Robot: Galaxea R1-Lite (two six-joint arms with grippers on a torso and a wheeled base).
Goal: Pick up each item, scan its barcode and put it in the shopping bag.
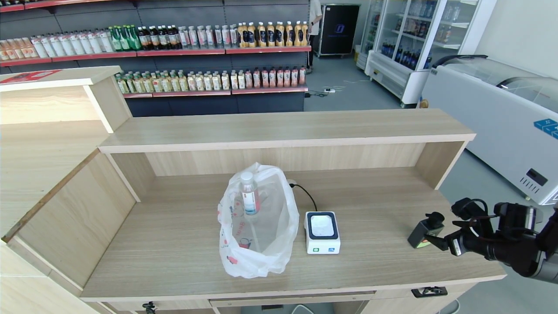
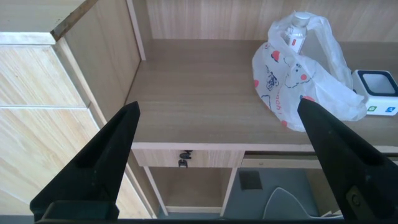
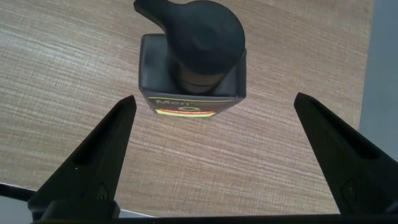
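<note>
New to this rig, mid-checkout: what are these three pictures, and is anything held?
This is a two-armed robot at a light wooden counter. The wide picture is from its head, looking down; the other two are from wrist cameras, and the dark wedges there are that arm's fingers. On the counter: a white translucent plastic shopping bag with a clear white-capped bottle inside, a small white barcode scanner beside it, and a dark grey pump bottle toward the robot's right. The right gripper is open, facing that pump bottle, not closed on it. The left gripper is open, off the counter's front. Nothing is held.
</note>
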